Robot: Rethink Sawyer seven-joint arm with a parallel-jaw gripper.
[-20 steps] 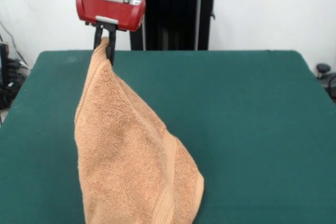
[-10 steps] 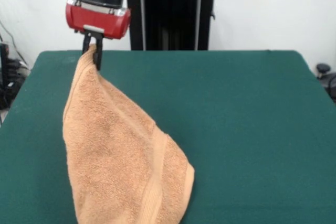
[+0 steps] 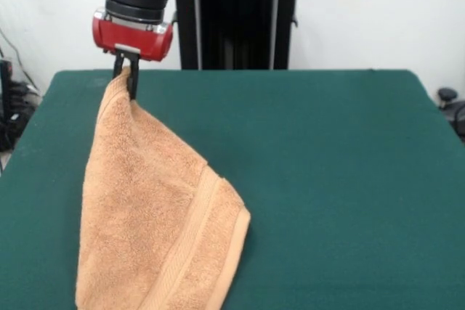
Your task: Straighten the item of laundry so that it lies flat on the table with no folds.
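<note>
We see the gripper (image 3: 126, 78) pinching one corner of the towel (image 3: 156, 215), jaws closed on it; the towel hangs in a cone, its lower part on the table (image 3: 334, 179).

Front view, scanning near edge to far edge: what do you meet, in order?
Towel's lower hem on the table → its raised corner pinched in the gripper → black pedestal → white wall.
</note>
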